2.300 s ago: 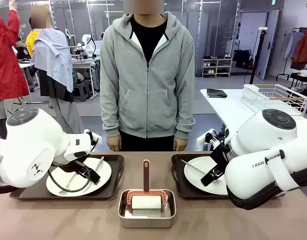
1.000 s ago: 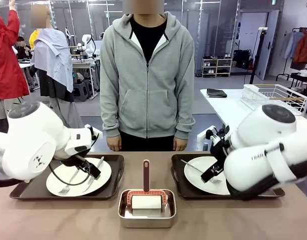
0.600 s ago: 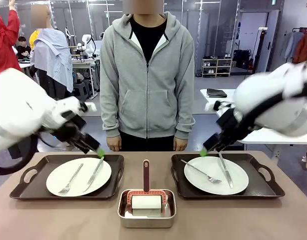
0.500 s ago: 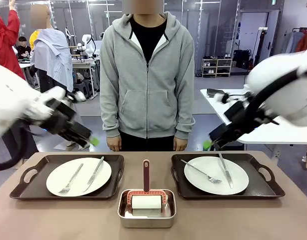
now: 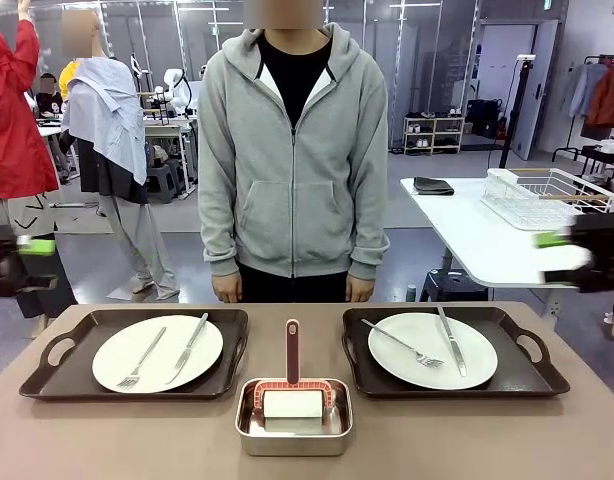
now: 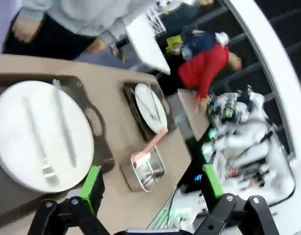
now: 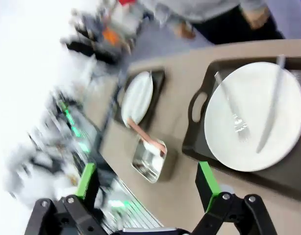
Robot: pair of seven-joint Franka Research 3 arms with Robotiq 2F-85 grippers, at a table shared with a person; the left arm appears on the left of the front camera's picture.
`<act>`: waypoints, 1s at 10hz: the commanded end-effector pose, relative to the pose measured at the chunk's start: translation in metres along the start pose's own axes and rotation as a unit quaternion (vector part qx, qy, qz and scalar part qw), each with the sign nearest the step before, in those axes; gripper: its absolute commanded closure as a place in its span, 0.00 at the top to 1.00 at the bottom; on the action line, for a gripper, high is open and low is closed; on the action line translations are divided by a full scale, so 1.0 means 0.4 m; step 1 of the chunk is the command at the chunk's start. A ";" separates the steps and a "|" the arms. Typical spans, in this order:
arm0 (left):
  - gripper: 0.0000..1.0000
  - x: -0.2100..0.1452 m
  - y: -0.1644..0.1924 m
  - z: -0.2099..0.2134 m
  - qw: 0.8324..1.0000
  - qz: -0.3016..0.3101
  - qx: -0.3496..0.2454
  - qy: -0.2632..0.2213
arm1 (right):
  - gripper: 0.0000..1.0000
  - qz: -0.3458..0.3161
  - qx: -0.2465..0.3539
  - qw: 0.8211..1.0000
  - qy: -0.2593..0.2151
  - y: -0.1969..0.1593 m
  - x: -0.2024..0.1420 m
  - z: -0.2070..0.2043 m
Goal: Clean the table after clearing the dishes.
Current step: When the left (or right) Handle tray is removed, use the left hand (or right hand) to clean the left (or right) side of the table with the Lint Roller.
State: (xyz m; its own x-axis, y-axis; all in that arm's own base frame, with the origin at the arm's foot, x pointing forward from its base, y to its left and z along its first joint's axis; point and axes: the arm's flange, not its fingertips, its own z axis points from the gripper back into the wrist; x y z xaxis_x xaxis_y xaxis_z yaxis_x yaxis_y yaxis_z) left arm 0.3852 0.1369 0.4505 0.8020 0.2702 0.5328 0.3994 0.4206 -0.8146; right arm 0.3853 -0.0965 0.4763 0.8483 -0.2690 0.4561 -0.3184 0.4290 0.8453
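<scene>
The taupe table holds the dishes side by side. The left white plate, with fork and knife, lies on a dark tray. On a second tray lies the right plate, also with fork and knife. My left gripper hovers blurred at the far left edge, above the floor beside the table. My right gripper is blurred at the far right. In the left wrist view my left gripper stands open, off to the side of a plate. My right gripper is open and empty, off to the side of a plate.
A steel pan with a red-handled white roller sits at the front middle. A person in a grey hoodie stands at the far edge, hands down. A white side table with a wire rack stands right.
Both arms have lifted off the plates and swung outward to the picture's edges, their grippers still open. The dishes, pan and person have not moved.
</scene>
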 end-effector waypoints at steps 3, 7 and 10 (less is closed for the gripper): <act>1.00 -0.075 0.072 0.254 0.982 0.073 0.046 -0.169 | 1.00 -0.084 0.019 0.978 -0.191 -0.152 -0.082 0.328; 1.00 -0.116 0.052 0.363 0.963 0.089 0.104 -0.231 | 1.00 -0.107 -0.014 0.969 -0.223 -0.196 -0.132 0.439; 1.00 -0.127 0.095 0.406 0.969 0.086 0.088 -0.215 | 1.00 -0.129 -0.006 0.964 -0.232 -0.206 -0.149 0.459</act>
State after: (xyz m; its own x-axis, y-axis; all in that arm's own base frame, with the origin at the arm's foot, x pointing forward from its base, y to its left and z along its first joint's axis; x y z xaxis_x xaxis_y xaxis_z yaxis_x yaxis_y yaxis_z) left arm 0.2866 0.2766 0.4296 0.5760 0.6691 0.4696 0.1519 0.4769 -0.8657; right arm 0.2844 -0.2740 0.4278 0.6223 -0.7203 0.3064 -0.1061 0.3102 0.9447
